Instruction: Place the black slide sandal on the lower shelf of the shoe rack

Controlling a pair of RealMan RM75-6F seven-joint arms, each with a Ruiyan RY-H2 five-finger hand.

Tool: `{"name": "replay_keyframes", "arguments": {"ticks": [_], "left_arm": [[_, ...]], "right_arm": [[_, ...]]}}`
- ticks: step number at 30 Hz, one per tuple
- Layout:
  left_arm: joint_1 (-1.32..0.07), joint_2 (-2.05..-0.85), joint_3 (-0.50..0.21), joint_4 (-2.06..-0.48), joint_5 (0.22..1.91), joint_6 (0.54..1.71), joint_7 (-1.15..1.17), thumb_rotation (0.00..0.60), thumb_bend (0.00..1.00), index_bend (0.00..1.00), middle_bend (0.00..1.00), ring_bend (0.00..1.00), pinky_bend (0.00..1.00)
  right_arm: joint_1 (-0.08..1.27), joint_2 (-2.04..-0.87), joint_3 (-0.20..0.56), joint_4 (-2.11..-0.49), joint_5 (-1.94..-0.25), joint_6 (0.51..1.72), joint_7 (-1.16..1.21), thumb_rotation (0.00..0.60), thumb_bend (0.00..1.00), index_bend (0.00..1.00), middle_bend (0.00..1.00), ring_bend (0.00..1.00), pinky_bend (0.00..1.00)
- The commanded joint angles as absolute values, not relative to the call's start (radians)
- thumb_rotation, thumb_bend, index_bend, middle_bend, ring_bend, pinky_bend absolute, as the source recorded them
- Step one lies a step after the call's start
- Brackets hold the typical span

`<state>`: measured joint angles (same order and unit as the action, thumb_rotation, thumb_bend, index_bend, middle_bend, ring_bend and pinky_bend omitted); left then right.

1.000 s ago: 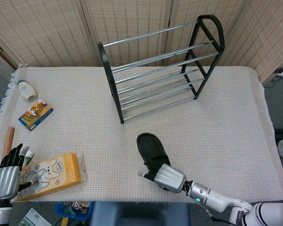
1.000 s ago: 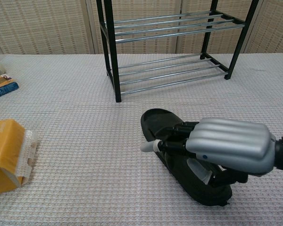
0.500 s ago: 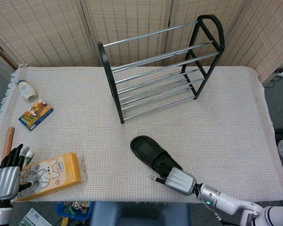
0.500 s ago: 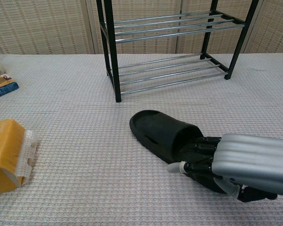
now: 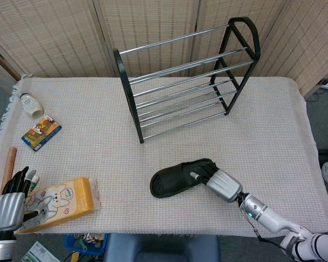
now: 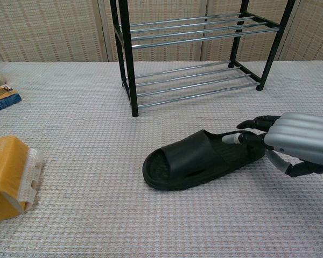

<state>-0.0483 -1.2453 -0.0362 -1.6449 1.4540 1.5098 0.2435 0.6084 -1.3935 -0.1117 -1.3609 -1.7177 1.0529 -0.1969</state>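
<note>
Black slide sandal (image 6: 196, 159) flat on table; right hand (image 6: 290, 144) fingertips touching heel end.

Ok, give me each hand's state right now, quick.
Left hand: open, fingers apart, holding nothing, beside the yellow pack.
Right hand: fingers on the heel end of the black sandal; whether it grips cannot be told.

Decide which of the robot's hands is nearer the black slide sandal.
Right. The right hand touches the black slide sandal at its heel end; the left hand rests far off at the table's left edge.
</note>
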Motion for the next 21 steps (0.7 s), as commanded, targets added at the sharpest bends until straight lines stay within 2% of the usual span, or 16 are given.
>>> {"name": "replay_keyframes", "arguments": {"ticks": [1,3,4,7,8,11,21], "left_arm": [[-0.045,-1.243,-0.037,-1.642,1.452,1.514,0.239,0.6,0.24,0.09,0.0,0.0,0.17],[-0.044,-1.242,-0.035,-1.641,1.449,1.511,0.235,0.6,0.24,0.09,0.0,0.0,0.17],[-0.044,-1.243,-0.034,-1.64,1.449,1.51,0.234,0.6,0.24,0.09,0.0,0.0,0.17],[-0.045,-1.245,-0.032,-1.639,1.454,1.508,0.233,0.6,0.24,0.09,0.0,0.0,0.17],[-0.045,-1.245,-0.032,-1.639,1.455,1.509,0.232,0.6,0.24,0.09,0.0,0.0,0.17],[-0.045,-1.246,-0.033,-1.639,1.456,1.511,0.23,0.6,0.24,0.09,0.0,0.0,0.17],[-0.042,-1.246,-0.032,-1.632,1.451,1.51,0.227,0.6,0.24,0.09,0.0,0.0,0.17]], "right_arm": [[0.6,-1.386,-0.087,-1.378,-1.697,1.082,-0.155,0.6,0.78,0.0,0.35,0.09,0.11],[0.594,-1.377,-0.072,-1.399,-1.681,1.097,-0.127,0.6,0.62,0.0,0.32,0.09,0.11],[0.592,-1.374,-0.065,-1.406,-1.669,1.097,-0.125,0.6,0.5,0.0,0.29,0.09,0.11],[0.59,-1.367,-0.039,-1.434,-1.614,1.073,-0.152,0.6,0.17,0.0,0.15,0.09,0.11],[0.591,-1.367,-0.032,-1.443,-1.593,1.058,-0.165,0.6,0.11,0.0,0.11,0.08,0.11],[0.603,-1.37,-0.01,-1.471,-1.534,1.006,-0.205,0.6,0.05,0.0,0.06,0.05,0.11],[0.677,-1.425,0.047,-1.46,-1.388,0.848,-0.305,0.6,0.08,0.0,0.06,0.03,0.11]]}}
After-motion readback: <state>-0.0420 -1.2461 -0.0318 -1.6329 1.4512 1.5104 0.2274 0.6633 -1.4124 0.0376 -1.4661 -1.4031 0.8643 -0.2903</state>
